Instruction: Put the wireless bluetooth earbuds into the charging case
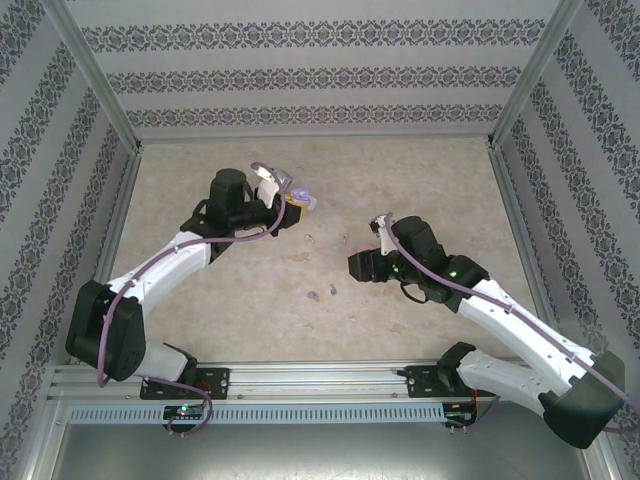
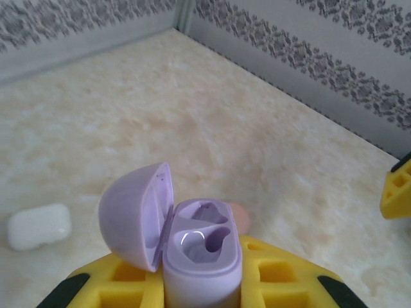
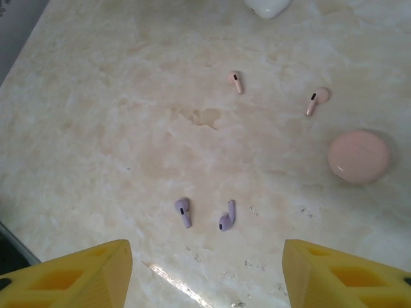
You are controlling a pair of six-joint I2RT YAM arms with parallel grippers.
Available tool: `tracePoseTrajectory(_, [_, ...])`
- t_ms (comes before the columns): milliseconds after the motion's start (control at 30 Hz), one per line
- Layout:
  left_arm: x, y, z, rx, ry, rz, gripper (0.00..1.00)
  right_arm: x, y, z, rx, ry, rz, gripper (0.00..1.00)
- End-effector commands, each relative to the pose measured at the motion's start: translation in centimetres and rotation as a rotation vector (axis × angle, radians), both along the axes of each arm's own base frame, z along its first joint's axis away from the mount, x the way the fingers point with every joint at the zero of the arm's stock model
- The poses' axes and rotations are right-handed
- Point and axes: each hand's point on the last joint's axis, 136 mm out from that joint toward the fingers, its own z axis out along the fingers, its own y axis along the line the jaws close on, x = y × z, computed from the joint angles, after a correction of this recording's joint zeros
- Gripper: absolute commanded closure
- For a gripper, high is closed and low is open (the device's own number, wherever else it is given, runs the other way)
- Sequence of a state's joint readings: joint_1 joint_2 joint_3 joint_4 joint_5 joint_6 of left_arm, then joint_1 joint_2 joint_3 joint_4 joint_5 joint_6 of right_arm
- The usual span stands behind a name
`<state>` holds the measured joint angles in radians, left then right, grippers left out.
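- Fingers of the left gripper are clamped on the purple charging case, which is held upright with its lid hinged open and two sockets exposed.
- The right gripper is held above the worktop, jaws spread wide, nothing between them.
- The purple earbuds are laid side by side on the worktop, just ahead of the right gripper.
- The pink earbuds are seen farther off, apart from each other, near a closed pink case.
- A white case is laid on the worktop to the right of the purple charging case.

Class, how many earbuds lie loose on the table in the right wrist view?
4: purple earbuds nearest the camera, pink earbuds farther off. More may be hidden.
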<state>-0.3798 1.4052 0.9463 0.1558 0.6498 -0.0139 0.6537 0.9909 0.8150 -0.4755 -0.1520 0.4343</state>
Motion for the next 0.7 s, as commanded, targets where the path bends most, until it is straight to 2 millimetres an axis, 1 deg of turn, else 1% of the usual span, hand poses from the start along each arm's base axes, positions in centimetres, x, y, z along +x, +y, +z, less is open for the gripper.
tracePoseTrajectory(0, [0.6, 0.6, 4.4, -0.078, -0.279, 0.077, 1.00, 1.0, 0.9, -0.9, 0.004, 0.019, -0.059, 0.36])
tracePoseTrajectory(67, [-0.3, 0.5, 4.7, -0.073, -0.344, 0.068, 1.00, 1.0, 1.7, -1.5, -0.018, 0.033, -0.044, 0.37])
tracePoseTrajectory(200, [-0.9, 0.3, 4.8, -0.076, -0.296, 0.051, 1.00, 1.5, 3.5, -2.6, -0.069, 0.068, -0.019, 0.37])
tracePoseTrajectory(267, [-1.2, 0.4, 5.3, -0.097, -0.318, 0.051, 1.00, 1.8, 4.3, -3.4, -0.096, 0.095, -0.014, 0.37])
tracePoseTrajectory(400, [-1.0, 2.2, 6.4, -0.137, -0.389, 0.171, 1.00, 2.0, 6.0, -5.5, -0.156, 0.148, 0.014, 0.40])
tracePoseTrajectory(533, [-0.4, 5.0, 8.0, -0.179, -0.446, 0.342, 1.00, 1.6, 7.9, -7.4, -0.221, 0.188, 0.066, 0.44])
tracePoseTrajectory(667, [-0.9, 6.6, 9.7, -0.229, -0.499, 0.423, 1.00, 1.3, 9.0, -9.5, -0.310, 0.224, 0.103, 0.48])
